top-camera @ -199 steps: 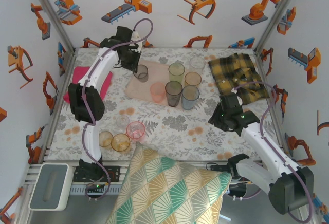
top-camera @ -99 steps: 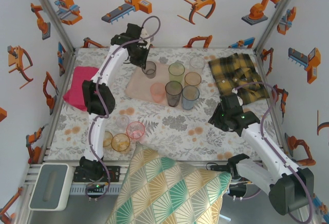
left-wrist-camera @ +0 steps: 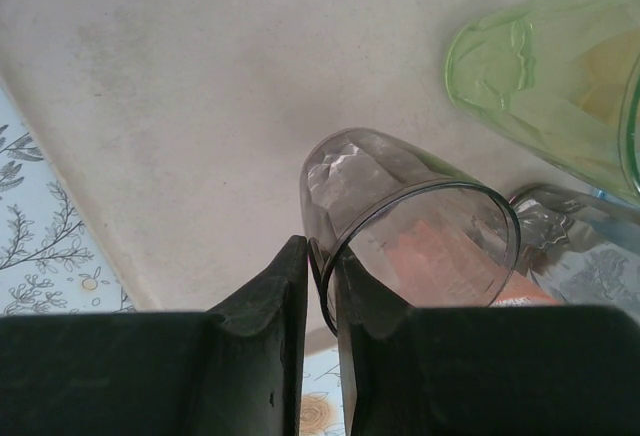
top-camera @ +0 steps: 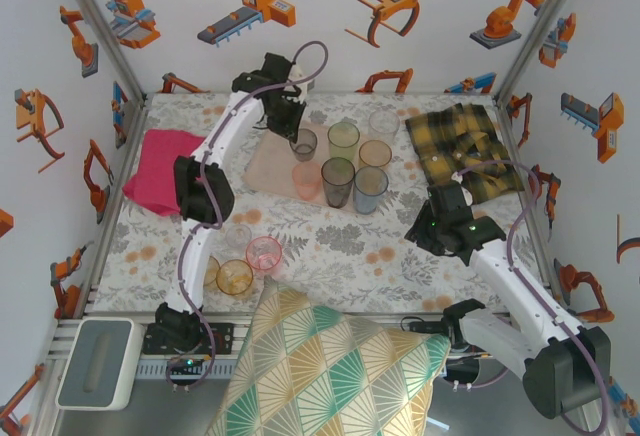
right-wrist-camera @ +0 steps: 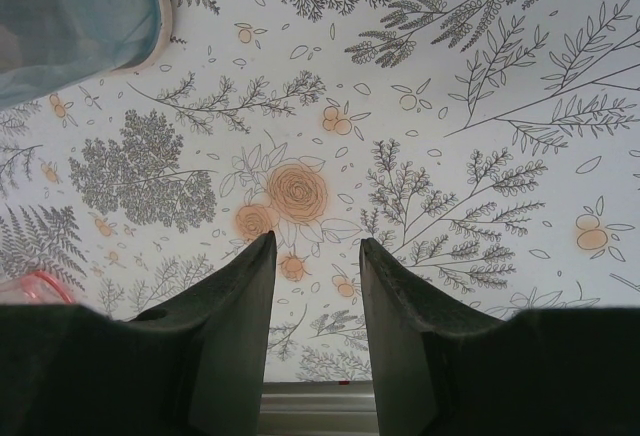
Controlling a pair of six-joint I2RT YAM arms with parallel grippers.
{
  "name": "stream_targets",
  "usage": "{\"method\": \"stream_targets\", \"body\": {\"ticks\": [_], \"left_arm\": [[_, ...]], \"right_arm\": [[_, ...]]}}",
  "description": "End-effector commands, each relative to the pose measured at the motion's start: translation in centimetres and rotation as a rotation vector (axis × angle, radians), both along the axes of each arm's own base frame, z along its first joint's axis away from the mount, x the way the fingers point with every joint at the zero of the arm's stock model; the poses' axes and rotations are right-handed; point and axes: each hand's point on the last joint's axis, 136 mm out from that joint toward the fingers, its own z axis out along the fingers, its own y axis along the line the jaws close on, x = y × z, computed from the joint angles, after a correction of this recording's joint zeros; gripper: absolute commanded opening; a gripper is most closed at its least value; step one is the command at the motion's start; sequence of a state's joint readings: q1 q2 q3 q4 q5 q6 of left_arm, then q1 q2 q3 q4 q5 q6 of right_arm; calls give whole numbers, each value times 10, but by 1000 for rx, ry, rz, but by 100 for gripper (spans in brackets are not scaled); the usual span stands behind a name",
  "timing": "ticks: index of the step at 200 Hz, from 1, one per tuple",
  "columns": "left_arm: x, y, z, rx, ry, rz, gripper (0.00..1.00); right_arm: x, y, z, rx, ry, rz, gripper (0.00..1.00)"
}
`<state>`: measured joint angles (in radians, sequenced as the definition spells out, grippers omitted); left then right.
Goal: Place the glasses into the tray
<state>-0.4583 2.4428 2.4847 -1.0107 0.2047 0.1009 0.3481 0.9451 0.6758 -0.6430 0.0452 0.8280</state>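
Note:
My left gripper (top-camera: 292,128) (left-wrist-camera: 320,246) is shut on the rim of a smoky grey glass (top-camera: 303,144) (left-wrist-camera: 410,206), one finger inside and one outside. The glass is over the pale pink-beige tray (top-camera: 268,166) (left-wrist-camera: 200,106), beside a green glass (top-camera: 343,138) (left-wrist-camera: 550,66). Clear (top-camera: 383,121), orange (top-camera: 375,154), pink (top-camera: 306,178), dark grey (top-camera: 337,181) and blue (top-camera: 370,188) glasses stand further right. Off the tray at the near left are a pink (top-camera: 264,253), a clear (top-camera: 237,236) and two amber glasses (top-camera: 234,276). My right gripper (top-camera: 432,224) (right-wrist-camera: 315,241) hangs open over the floral cloth, holding nothing.
A magenta cloth (top-camera: 160,161) lies at the left and a yellow-black plaid cloth (top-camera: 465,146) at the far right. A patterned cushion (top-camera: 330,366) covers the near edge between the arm bases. The blue glass (right-wrist-camera: 70,16) is near my right gripper.
The left arm has moved a little to the right over the tray with the smoky grey glass, bringing it closer to the green glass. The right arm has not moved.

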Motion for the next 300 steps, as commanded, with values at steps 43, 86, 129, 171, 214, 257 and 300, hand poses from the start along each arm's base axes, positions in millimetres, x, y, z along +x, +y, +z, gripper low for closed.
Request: {"method": "stream_targets", "body": {"ticks": [43, 86, 129, 171, 214, 257, 300], "left_arm": [[-1, -21, -12, -32, 21, -42, 23], [-1, -24, -21, -38, 42, -39, 21], [-3, -26, -25, -44, 55, -42, 19], [-6, -30, -21, -65, 62, -58, 20], [-6, -28, -15, -58, 47, -57, 26], [-4, -17, 8, -52, 9, -38, 39], [0, 19, 44, -66, -13, 50, 50]], "right_arm": [[-1, -6, -4, -9, 14, -37, 40], [-2, -7, -4, -11, 15, -40, 40], [1, -6, -3, -13, 18, -37, 40], [2, -6, -1, -14, 12, -38, 40], [6, -6, 0, -22, 13, -47, 41], [17, -3, 5, -11, -11, -58, 42], [19, -5, 12, -6, -47, -72, 42]]}}
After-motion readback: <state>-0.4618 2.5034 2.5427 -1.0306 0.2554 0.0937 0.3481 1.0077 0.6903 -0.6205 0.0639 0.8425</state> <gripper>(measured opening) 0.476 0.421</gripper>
